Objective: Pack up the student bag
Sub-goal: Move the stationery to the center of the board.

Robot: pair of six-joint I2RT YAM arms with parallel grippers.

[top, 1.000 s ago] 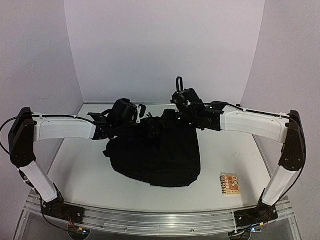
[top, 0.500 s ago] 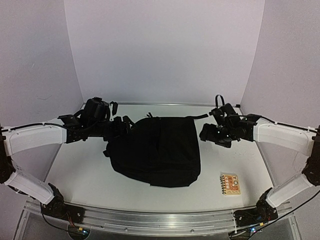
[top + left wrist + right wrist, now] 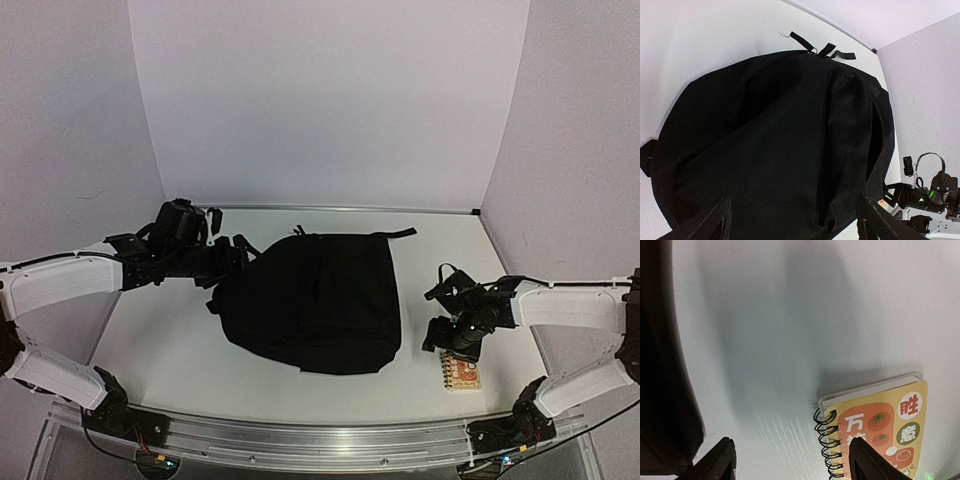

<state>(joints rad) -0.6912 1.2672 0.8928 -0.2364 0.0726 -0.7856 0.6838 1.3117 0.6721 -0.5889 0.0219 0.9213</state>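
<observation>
The spiral notebook (image 3: 461,368) lies front-right on the table (image 3: 160,340). My right gripper (image 3: 790,460) hovers over its edge, fingers spread, empty. The student bag (image 3: 315,300) lies flat mid-table. My left gripper (image 3: 797,225) hangs at its far-left side, fingers likewise spread, empty.

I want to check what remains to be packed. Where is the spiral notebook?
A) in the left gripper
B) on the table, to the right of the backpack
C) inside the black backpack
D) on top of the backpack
B: the spiral notebook lies flat on the white table, apart from the black backpack, with the open right gripper close above it.
</observation>
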